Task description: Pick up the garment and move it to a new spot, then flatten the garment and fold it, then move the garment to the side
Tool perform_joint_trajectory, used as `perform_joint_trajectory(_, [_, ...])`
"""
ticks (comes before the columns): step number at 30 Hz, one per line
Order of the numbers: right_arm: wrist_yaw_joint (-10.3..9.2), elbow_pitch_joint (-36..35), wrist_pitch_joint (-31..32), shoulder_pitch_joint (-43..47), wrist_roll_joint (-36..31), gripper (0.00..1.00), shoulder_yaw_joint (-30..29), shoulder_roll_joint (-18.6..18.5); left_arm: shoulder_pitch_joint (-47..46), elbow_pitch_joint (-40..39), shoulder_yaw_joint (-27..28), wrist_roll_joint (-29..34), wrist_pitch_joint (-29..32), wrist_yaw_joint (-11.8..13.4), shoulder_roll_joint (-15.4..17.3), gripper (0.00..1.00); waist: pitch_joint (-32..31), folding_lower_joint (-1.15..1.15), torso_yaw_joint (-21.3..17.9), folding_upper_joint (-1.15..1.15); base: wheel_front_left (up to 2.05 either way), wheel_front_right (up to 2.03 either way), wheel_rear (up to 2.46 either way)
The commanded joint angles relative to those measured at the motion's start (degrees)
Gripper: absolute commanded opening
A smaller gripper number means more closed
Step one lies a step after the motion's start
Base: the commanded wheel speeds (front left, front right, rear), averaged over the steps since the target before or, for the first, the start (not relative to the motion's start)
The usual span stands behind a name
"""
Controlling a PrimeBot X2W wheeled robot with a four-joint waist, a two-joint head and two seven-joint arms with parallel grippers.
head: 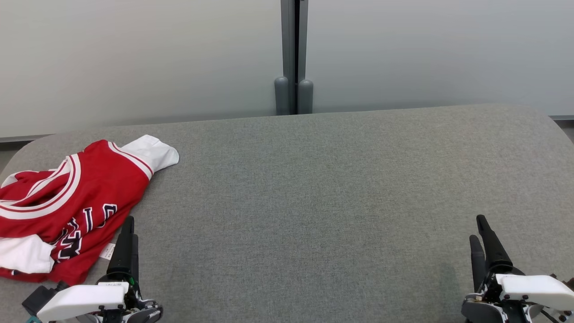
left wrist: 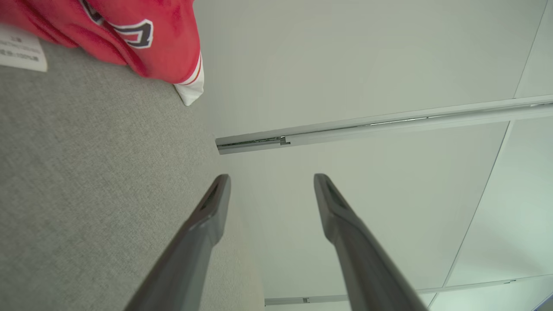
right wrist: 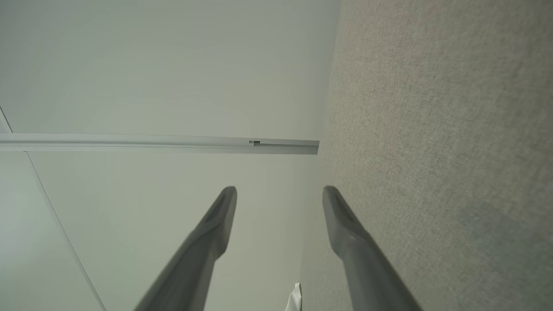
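Observation:
The garment (head: 67,202) is a red jersey with white trim and dark lettering, lying crumpled at the left end of the grey table (head: 314,188). A white sleeve sticks out at its far corner and a white label at its near edge. My left gripper (head: 130,233) stands open at the lower left, just right of the jersey's near edge, holding nothing. In the left wrist view its gripper (left wrist: 271,179) has empty spread fingers, with the garment (left wrist: 142,39) at the upper left. My right gripper (head: 480,229) is open at the lower right, and in its own view the gripper (right wrist: 280,192) is empty too.
A pale wall runs behind the table, with a grey vertical post (head: 294,58) at its middle. The table's far corners are rounded. Grey fabric surface stretches between the two grippers.

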Motion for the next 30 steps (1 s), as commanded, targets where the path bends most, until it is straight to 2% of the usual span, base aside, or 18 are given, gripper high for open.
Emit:
perform_joint_trajectory(1, [0.01,-0.41,-0.8,-1.77,-1.59,1.0,0.93,-0.85,-0.68,-1.19,0.12,2.06,-0.43,-0.03,0.47,1.0,-0.02,0.0,-0.01,0.0,0.0,0.0,0.0])
perform_joint_trajectory(8, [0.02,-1.06,-2.63,-1.71,-13.42,1.0,1.04,-0.83,-0.15,-2.68,-0.08,11.23,-2.16,-0.03,0.47,1.0,-0.2,0.0,-0.05,0.0,0.0,0.0,0.0])
perform_joint_trajectory(17, [0.02,-3.89,-4.9,-0.93,-33.57,1.0,1.34,-0.54,0.44,-7.25,-0.61,26.54,-4.44,0.49,0.53,1.0,-0.15,0.0,0.08,0.0,0.0,0.0,0.0])
perform_joint_trajectory(30, [0.02,-6.35,-7.33,0.3,-45.81,1.0,4.01,-0.05,1.73,-8.54,-4.15,39.58,-6.83,3.61,0.61,1.0,-0.26,0.0,0.11,0.0,0.0,0.0,0.0])
